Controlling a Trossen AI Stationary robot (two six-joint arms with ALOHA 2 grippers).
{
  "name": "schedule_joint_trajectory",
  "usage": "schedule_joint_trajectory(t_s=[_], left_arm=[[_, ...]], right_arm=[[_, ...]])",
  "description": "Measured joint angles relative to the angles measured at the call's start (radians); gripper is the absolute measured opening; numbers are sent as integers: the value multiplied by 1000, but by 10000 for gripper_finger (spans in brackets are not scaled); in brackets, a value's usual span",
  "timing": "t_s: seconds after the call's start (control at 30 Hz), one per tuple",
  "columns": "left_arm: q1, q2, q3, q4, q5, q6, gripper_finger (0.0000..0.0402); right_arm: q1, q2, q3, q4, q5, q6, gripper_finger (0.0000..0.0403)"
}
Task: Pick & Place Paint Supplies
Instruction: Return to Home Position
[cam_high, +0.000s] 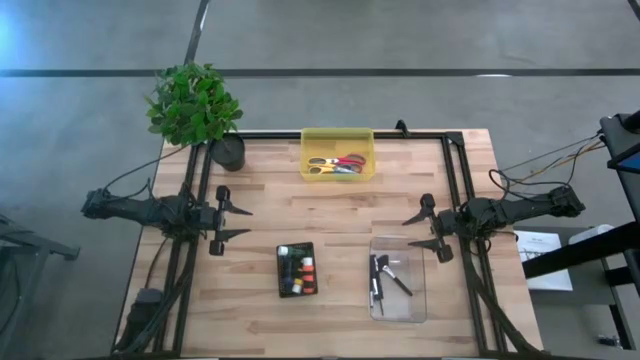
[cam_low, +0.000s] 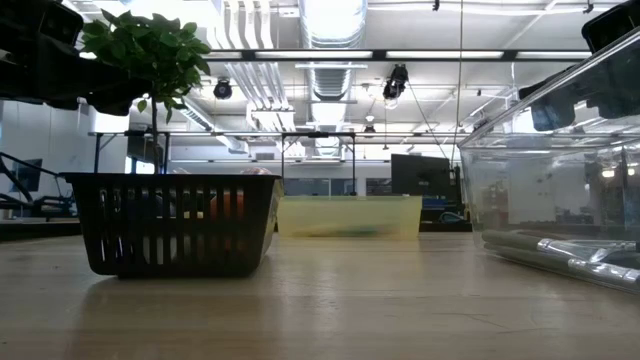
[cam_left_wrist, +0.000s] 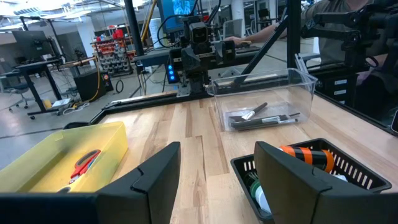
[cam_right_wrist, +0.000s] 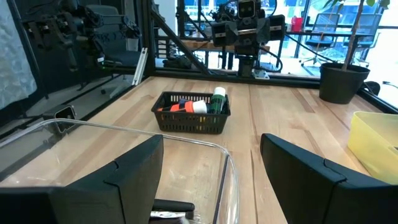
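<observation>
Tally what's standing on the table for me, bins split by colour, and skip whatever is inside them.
black bin: 1
yellow bin: 1
clear bin: 1
potted plant: 1
Total: 4

**Three Containers, Two Grippers, One Plant**

You have three containers on your table: one black basket (cam_low: 170, 235), one clear tub (cam_high: 400, 305) and one yellow bin (cam_high: 338, 140). There are two grippers, the left gripper (cam_high: 248, 222) and the right gripper (cam_high: 408, 233), and one potted plant (cam_high: 195, 105). The paint tubes (cam_high: 298, 268), brushes (cam_high: 385, 275) and scissors (cam_high: 336, 165) are left out of the count.
</observation>
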Motion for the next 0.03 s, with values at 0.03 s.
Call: schedule_joint_trajectory(t_s=[0.03], left_arm=[[0,0,0,0,0,0,211]], right_arm=[[0,0,0,0,0,0,267]])
